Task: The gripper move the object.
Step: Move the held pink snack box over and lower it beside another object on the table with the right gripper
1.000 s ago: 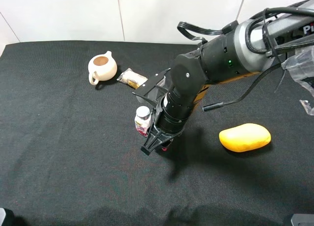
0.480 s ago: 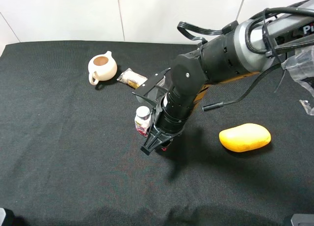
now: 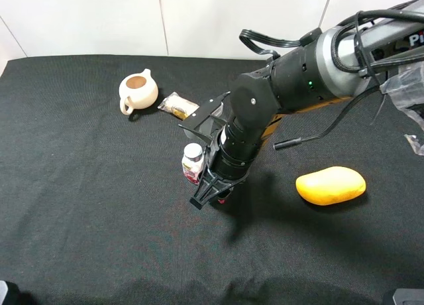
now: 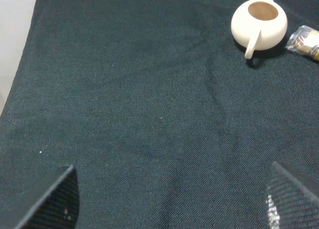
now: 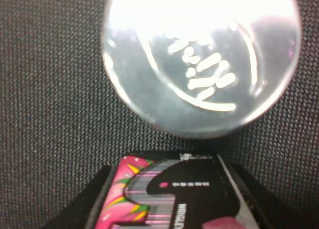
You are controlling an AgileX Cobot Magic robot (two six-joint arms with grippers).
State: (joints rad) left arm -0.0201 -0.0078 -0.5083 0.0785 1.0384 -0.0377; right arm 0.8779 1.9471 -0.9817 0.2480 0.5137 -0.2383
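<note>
My right gripper (image 3: 211,193) reaches across to the middle of the black cloth, pointing down at the table. In the right wrist view the black tin with pink-red markings (image 5: 172,194) sits between the two dark fingers (image 5: 94,201), which press against its sides. In the exterior high view the gripper hides the tin except for a red sliver (image 3: 225,199). The white-capped small bottle (image 3: 193,162) stands just left of the gripper, its cap (image 5: 199,55) right beside the tin. My left gripper (image 4: 172,201) is open and empty above bare cloth.
A cream teapot (image 3: 137,91) and a small clear packet (image 3: 177,105) lie at the back left; both show in the left wrist view, teapot (image 4: 259,22) and packet (image 4: 305,40). A yellow mango-shaped object (image 3: 330,185) lies to the right. A plastic bag (image 3: 407,93) is at the right edge.
</note>
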